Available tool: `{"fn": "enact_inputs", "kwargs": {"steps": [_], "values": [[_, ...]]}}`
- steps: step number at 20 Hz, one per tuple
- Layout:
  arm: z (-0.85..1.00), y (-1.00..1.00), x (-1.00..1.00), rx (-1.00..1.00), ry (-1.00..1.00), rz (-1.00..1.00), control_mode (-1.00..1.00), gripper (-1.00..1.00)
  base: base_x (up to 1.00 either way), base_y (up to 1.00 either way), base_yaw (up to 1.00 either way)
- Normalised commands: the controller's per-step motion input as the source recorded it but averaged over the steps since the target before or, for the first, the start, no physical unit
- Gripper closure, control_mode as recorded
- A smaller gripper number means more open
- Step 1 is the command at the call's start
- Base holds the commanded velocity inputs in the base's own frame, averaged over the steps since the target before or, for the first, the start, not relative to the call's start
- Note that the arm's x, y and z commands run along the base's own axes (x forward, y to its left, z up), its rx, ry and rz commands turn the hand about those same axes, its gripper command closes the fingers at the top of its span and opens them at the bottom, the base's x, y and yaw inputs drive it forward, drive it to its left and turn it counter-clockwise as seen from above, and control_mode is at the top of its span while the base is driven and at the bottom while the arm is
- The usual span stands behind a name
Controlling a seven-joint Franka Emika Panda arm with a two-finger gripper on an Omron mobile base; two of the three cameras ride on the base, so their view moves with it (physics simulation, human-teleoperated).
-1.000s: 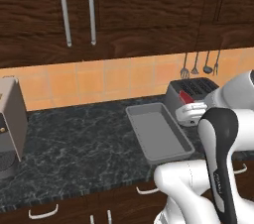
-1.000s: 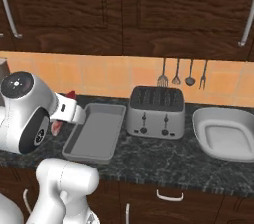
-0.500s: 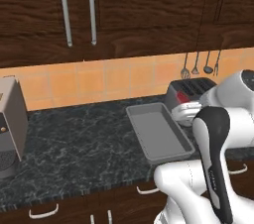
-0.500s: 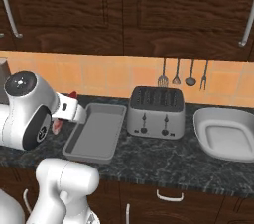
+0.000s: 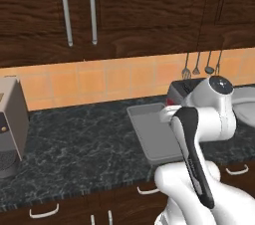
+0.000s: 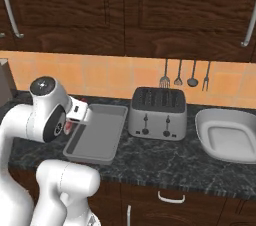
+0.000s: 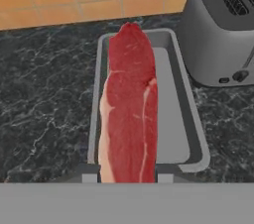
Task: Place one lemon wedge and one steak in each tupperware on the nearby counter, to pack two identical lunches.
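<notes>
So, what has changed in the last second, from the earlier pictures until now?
The arm has swung a little toward the grey tray, carrying the steak with it; in the hand view the steak now hangs over the tray. The gripper stays shut on the steak and nothing was let go. The tray, the toaster, the pale tub and the counter stayed where they were.

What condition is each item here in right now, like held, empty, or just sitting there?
Red steak slab: gripped between the fingers, hanging over the tray.
Shallow flat grey rectangular tray: on the counter, empty.
Pale grey-white rounded tub: on the counter, empty.
Silver four-slot toaster: upright, slots empty.
</notes>
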Motion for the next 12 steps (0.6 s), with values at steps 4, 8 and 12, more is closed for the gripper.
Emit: {"fn": "enact_inputs", "kwargs": {"steps": [4, 8, 12], "values": [[-0.70, 0.06, 0.96, -0.05, 0.00, -0.02, -1.00, 1.00, 0.00, 0.00, 0.00], [-0.40, 0.00, 0.97, -0.07, 0.01, -0.01, -1.00, 1.00, 0.00, 0.00, 0.00], [-0.29, 0.00, 0.98, -0.01, 0.17, -0.02, -1.00, 1.00, 0.00, 0.00, 0.00]]}}
